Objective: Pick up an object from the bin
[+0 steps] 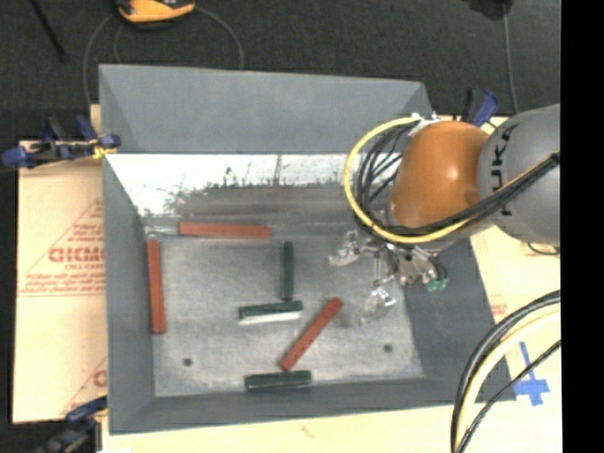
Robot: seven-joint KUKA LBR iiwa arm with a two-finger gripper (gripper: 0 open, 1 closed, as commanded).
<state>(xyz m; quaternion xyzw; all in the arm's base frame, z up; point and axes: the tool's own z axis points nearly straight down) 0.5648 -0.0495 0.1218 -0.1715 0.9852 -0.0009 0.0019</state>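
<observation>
My gripper (376, 302) hangs over the right part of the bin floor, below the orange wrist cover. Its metal fingers point down toward the floor with nothing visible between them. A red-brown bar (311, 333) lies diagonally just to the left of the fingertips, apart from them. Further left, a dark green bar (286, 272) stands lengthwise, and a green and white bar (270, 312) lies flat below it.
A red-brown bar (225, 230) lies along the back wall and another (155, 286) along the left wall. A dark green bar (277, 380) rests at the front wall. The arm and its cables cover the bin's right back corner.
</observation>
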